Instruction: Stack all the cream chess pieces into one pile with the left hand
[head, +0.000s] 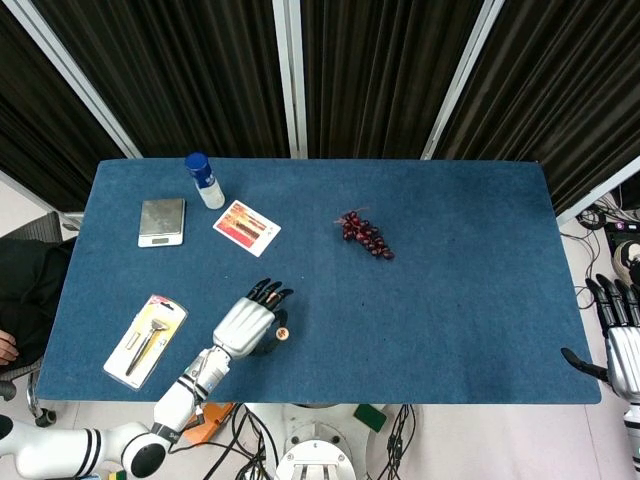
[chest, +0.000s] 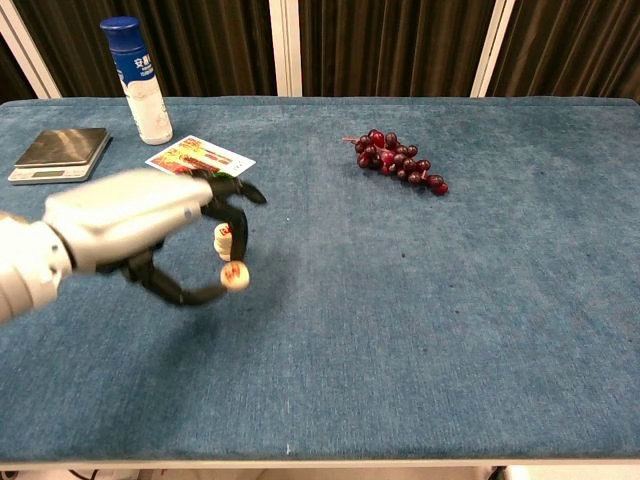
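Note:
My left hand (head: 245, 322) (chest: 130, 215) hovers above the table's front left and pinches a cream chess piece (head: 283, 334) (chest: 236, 275) between its thumb and a finger. A stack of cream chess pieces (chest: 223, 238) stands on the blue table (head: 450, 300) just behind the held one, partly covered by the fingers; the head view hides it under the hand. My right hand (head: 620, 350) hangs off the table's right edge, fingers apart and holding nothing.
A blue-capped bottle (head: 204, 181) (chest: 137, 80), a small scale (head: 161, 221) (chest: 60, 152) and a printed card (head: 246, 228) (chest: 200, 160) lie at the back left. Red grapes (head: 367, 235) (chest: 400, 165) sit mid-table. A packaged tool (head: 146, 340) lies at the front left.

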